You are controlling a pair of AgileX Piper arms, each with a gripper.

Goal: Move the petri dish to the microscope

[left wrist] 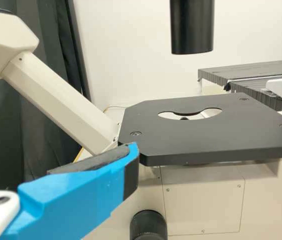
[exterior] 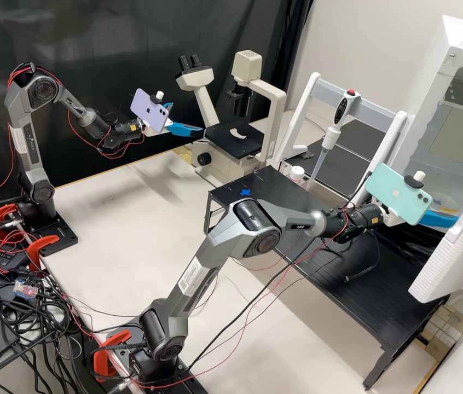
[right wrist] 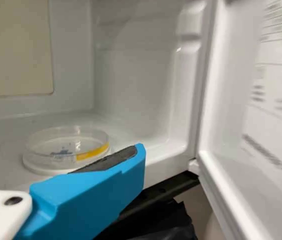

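Left gripper point(exterior: 187, 119): beside microscope point(exterior: 224, 137), fingers apart | right gripper point(exterior: 444, 220): fingers apart, near petri dish point(right wrist: 63, 156) (yellow-edged, incidentally) in white chamber point(right wrist: 136, 85)

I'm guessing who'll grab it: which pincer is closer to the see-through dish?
Right. The right pincer is close to the petri dish inside the white box; the left pincer is far off, by the microscope.
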